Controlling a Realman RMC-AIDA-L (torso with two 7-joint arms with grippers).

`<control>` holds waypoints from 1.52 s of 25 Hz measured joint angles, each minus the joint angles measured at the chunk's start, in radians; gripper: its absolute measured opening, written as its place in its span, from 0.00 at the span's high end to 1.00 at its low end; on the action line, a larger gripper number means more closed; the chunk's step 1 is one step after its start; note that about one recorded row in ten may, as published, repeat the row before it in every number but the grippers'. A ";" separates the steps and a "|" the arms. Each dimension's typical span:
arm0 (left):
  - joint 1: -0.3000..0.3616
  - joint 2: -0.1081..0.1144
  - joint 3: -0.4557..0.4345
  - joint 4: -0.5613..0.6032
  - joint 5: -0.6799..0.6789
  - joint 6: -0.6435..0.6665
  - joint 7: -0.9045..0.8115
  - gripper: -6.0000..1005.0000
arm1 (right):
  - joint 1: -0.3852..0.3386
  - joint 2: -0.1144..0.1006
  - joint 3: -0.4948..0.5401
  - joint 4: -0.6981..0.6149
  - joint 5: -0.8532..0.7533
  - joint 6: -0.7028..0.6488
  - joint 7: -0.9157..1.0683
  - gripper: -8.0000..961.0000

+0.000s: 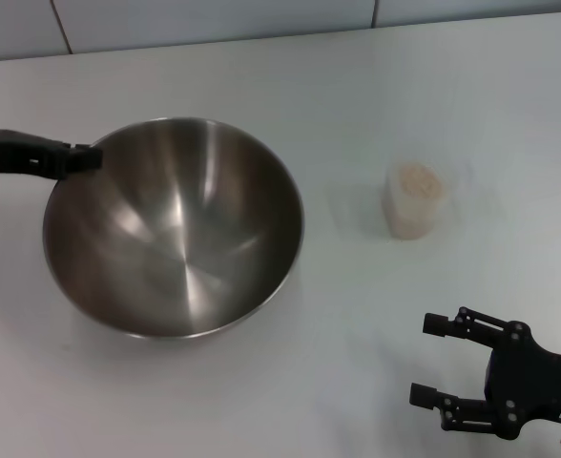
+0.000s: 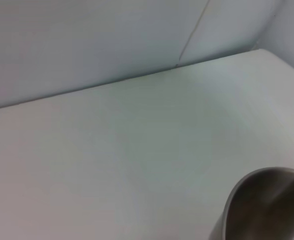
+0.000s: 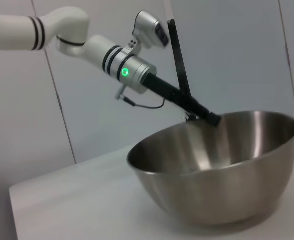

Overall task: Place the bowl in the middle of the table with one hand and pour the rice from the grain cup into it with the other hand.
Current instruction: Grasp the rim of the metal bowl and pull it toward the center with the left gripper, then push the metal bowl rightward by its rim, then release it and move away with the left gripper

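We see our black left gripper (image 1: 88, 159) clamped on the far-left rim of the one shiny round steel bowl (image 1: 174, 227) on the white table (image 1: 309, 382). Our right gripper (image 1: 431, 360) hovers spread and empty, near the single clear plastic grain cup (image 1: 413, 201) brimming with pale rice (image 1: 416, 178).

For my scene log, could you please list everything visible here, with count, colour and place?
Large round stainless-steel bowl: one, shiny silver, on the table's left half, empty inside.
Small transparent plastic grain cup: one, clear, standing upright to the right of the bowl, apart from it.
Rice: one pale beige mass, filling the cup.
Plain white table: one, white, under everything.
Wall panels: pale grey, behind the table.
Left claw: one, black, shut on the bowl's far-left rim.
Right claw: one, black, open, low near the table's front right, holding nothing.
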 joint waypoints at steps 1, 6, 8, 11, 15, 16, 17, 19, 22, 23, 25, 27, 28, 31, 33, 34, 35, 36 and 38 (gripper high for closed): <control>0.000 0.000 0.000 0.000 0.000 0.000 0.000 0.96 | 0.000 0.000 0.000 0.000 0.000 0.000 0.000 0.13; -0.055 0.001 -0.002 -0.026 0.000 0.011 0.004 0.96 | -0.001 0.000 0.000 0.000 0.000 0.001 0.006 0.13; -0.114 -0.018 0.002 -0.044 0.000 0.008 0.006 0.96 | 0.001 -0.001 -0.002 0.000 0.000 0.002 0.011 0.13; -0.135 -0.033 0.006 -0.053 0.008 -0.002 0.011 0.96 | 0.002 -0.001 -0.005 0.000 0.000 0.002 0.014 0.13; -0.187 -0.077 0.012 -0.099 0.102 -0.086 0.021 0.96 | 0.003 -0.002 -0.008 -0.005 0.000 0.002 0.019 0.13; -0.187 -0.077 0.012 -0.099 0.102 -0.086 0.021 0.96 | 0.003 -0.002 -0.008 -0.005 0.000 0.002 0.019 0.13; -0.192 -0.078 0.015 -0.113 0.106 -0.102 0.022 0.96 | 0.003 -0.002 -0.008 -0.010 -0.002 0.002 0.022 0.13; -0.196 -0.078 0.021 -0.131 0.107 -0.128 0.026 0.95 | 0.000 0.000 -0.005 -0.021 -0.014 0.002 0.026 0.13; -0.196 -0.078 0.026 -0.147 0.104 -0.151 0.034 0.95 | -0.002 0.003 -0.004 -0.032 -0.024 0.003 0.037 0.13; -0.193 -0.080 0.027 -0.150 0.100 -0.160 0.038 0.95 | -0.003 0.003 -0.006 -0.034 -0.024 0.004 0.041 0.13; -0.187 -0.082 0.027 -0.153 0.097 -0.171 0.051 0.95 | -0.001 0.004 -0.010 -0.037 -0.025 0.005 0.048 0.13; -0.185 -0.084 0.027 -0.159 0.092 -0.171 0.060 0.95 | -0.001 0.004 -0.010 -0.037 -0.025 0.005 0.049 0.13; -0.185 -0.084 0.027 -0.163 0.091 -0.170 0.061 0.95 | -0.001 0.004 -0.010 -0.037 -0.025 0.005 0.049 0.13; -0.179 -0.084 0.027 -0.163 0.075 -0.164 0.072 0.95 | 0.000 0.004 -0.010 -0.037 -0.027 0.005 0.049 0.13; -0.170 -0.084 0.027 -0.159 0.037 -0.139 0.118 0.93 | 0.000 0.004 -0.009 -0.037 -0.027 0.006 0.049 0.13; -0.170 -0.084 0.027 -0.159 0.037 -0.139 0.118 0.91 | 0.000 0.004 -0.009 -0.037 -0.027 0.006 0.049 0.13; -0.162 -0.082 0.027 -0.150 0.011 -0.121 0.151 0.88 | 0.000 0.005 -0.005 -0.037 -0.027 0.008 0.049 0.13; -0.162 -0.082 0.027 -0.150 0.011 -0.121 0.151 0.86 | 0.000 0.005 -0.005 -0.037 -0.027 0.008 0.049 0.13; -0.138 -0.081 0.025 -0.111 -0.023 -0.084 0.196 0.82 | 0.001 0.006 -0.002 -0.037 -0.027 0.010 0.049 0.13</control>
